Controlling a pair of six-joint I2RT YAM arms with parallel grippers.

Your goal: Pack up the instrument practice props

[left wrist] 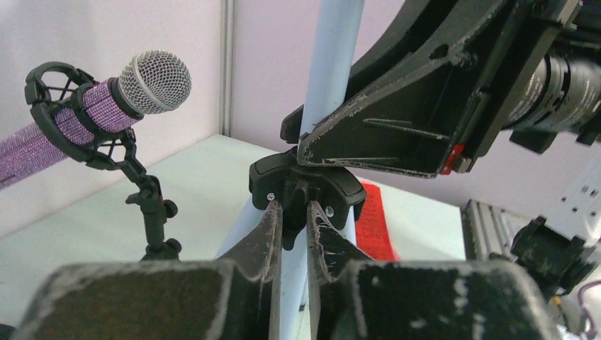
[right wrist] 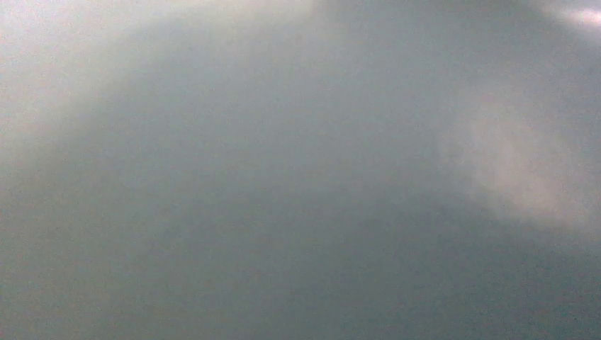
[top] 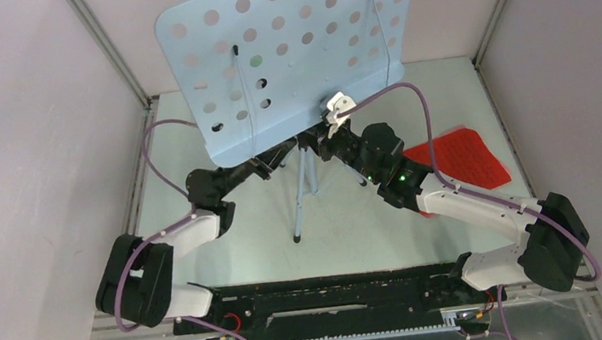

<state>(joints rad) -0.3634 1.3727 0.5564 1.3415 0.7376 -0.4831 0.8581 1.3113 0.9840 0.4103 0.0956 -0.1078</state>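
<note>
The pale blue perforated music desk (top: 293, 51) stands on the blue-grey tripod (top: 304, 188) at mid table. My left gripper (top: 265, 165) reaches under the desk's lower edge. In the left wrist view it (left wrist: 292, 205) is closed narrowly on a black tab of the tripod's hub (left wrist: 340, 184). My right gripper (top: 329, 126) is at the desk's lower edge by the pole, and its black body (left wrist: 425, 106) shows beside the pole. The right wrist view is only grey blur. The glittery purple microphone (left wrist: 106, 99) sits in a black mount (left wrist: 145, 191). The red score sheet (top: 460, 158) lies on the right. The mint microphone is out of view.
Pale walls enclose the table on the left, back and right. A black rail (top: 337, 292) joins the arm bases at the near edge. Purple cables (top: 156, 165) loop from both arms.
</note>
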